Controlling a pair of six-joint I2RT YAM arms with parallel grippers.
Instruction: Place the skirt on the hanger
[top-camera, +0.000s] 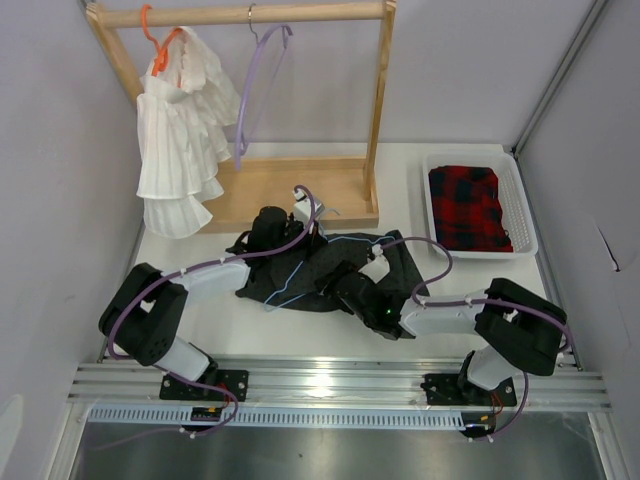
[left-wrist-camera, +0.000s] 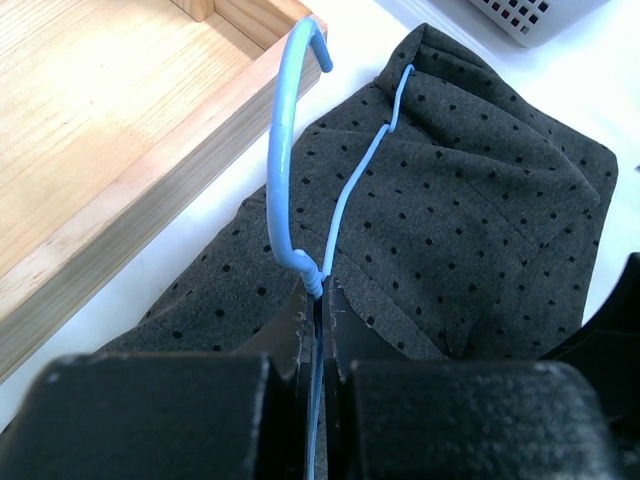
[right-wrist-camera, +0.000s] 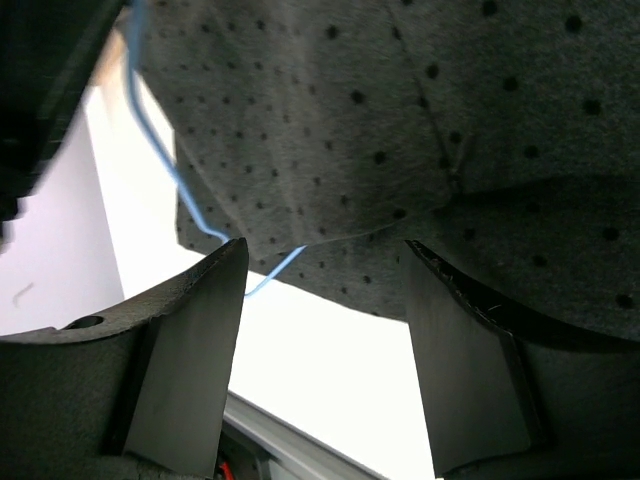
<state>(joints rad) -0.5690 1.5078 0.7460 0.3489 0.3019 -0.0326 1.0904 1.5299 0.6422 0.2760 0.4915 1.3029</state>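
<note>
The dark grey dotted skirt lies crumpled on the white table between the arms. The light-blue hanger lies on and partly under it, with its hook toward the wooden base. In the left wrist view my left gripper is shut on the hanger at the neck below the hook, over the skirt. My right gripper is open at the skirt's near edge. In the right wrist view the skirt hem sits at its fingertips and a stretch of hanger wire shows at the left.
A wooden rack stands at the back on a wooden base, which also shows in the left wrist view. It carries a white pleated garment on an orange hanger and a purple hanger. A white basket at the right holds red-and-black plaid cloth.
</note>
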